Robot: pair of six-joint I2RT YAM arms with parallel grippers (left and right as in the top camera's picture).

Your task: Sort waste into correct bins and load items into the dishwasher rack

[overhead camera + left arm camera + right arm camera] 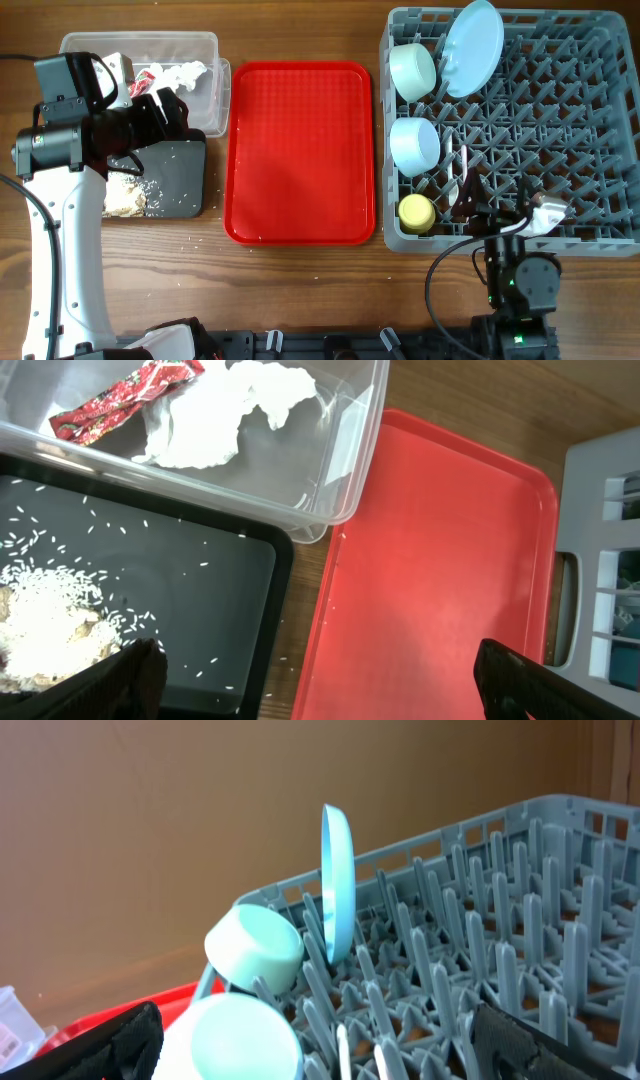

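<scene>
Our left hand (315,665) is open wide and holds nothing, near the black tray (235,575). Our right hand (315,1030) is open wide and empty, by the rack (520,920). The red wrapper (125,395) and white paper (225,415) lie in the clear tub (340,490). The plate (337,880) stands up in the rack.

Glossy red plastic tray (300,150) on grained wood table (300,290).

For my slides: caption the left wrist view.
Red wrapper and crumpled paper in the clear tub, food scraps on the black tray, red tray alongside.
</scene>
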